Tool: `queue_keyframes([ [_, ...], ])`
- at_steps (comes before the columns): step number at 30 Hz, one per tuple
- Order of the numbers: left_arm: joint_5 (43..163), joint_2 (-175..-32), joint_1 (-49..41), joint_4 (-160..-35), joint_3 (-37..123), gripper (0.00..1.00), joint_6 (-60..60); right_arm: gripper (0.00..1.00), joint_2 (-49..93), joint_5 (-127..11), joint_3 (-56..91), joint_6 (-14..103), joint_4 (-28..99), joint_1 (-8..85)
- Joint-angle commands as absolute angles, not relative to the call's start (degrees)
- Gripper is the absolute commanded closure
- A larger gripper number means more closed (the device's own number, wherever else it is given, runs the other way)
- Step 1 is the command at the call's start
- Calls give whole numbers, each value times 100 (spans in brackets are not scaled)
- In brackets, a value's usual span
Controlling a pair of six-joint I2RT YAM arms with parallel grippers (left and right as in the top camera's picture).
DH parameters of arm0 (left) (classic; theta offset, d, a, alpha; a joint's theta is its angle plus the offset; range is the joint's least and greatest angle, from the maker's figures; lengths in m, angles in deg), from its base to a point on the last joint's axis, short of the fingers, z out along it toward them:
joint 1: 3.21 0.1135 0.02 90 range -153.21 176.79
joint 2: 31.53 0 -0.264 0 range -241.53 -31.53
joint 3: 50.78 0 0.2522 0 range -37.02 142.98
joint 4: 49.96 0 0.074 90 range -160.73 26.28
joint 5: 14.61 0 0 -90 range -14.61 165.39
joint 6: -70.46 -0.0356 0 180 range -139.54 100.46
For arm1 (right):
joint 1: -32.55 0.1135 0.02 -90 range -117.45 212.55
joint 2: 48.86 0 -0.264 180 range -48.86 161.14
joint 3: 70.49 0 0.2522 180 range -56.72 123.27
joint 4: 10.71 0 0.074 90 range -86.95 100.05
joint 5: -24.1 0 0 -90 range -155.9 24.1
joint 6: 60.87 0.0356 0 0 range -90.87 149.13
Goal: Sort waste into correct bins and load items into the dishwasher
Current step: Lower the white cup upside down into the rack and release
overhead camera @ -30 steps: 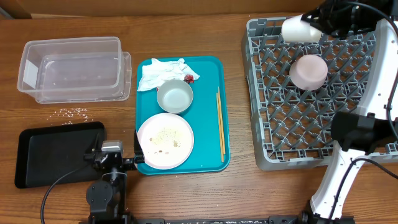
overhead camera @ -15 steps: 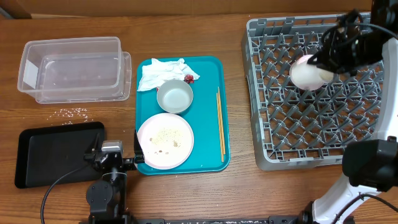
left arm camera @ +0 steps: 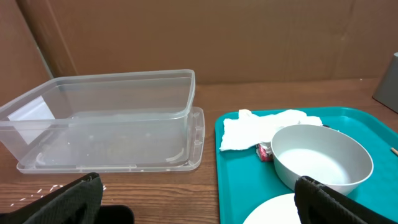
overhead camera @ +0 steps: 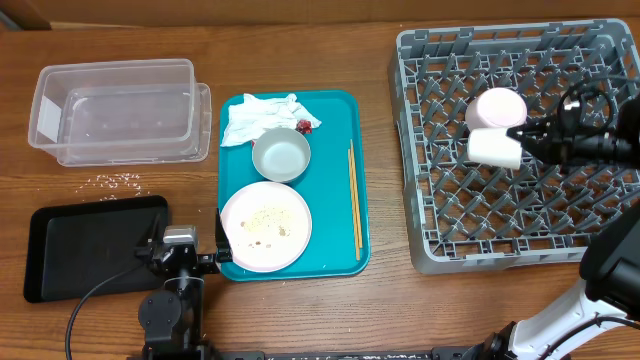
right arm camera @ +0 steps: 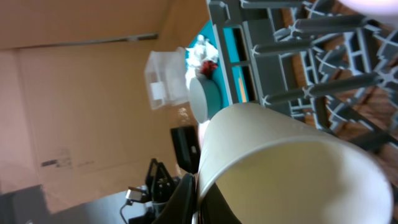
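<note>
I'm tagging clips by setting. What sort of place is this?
Probably a lab mock-up of a dish-clearing station, not a kitchen: a square grey plastic dish rack and a teal serving tray sit on a wooden table, with brown cardboard sheets behind.

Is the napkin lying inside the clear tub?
No, the napkin lies on the teal tray, outside the tub.
</note>
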State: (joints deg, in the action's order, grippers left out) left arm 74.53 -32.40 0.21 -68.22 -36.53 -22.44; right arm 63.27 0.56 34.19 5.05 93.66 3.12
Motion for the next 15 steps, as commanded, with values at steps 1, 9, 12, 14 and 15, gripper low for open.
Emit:
queue_keyframes([
  [1,7518,-3178,50,-6813,-3675,0,-2169,96,6334,841,2980,57,9045,345],
  [9,7518,-3178,50,-6813,-3675,0,-2169,96,6533,1072,2494,514,8389,339],
  [12,7518,-3178,50,-6813,-3675,0,-2169,96,6686,1072,2481,514,8391,371],
  [14,7518,-3178,50,-6813,-3675,0,-2169,96,6769,1068,2475,512,8393,402],
  [15,7518,-3178,50,-6813,-3675,0,-2169,96,6802,1066,2475,512,8396,406],
])
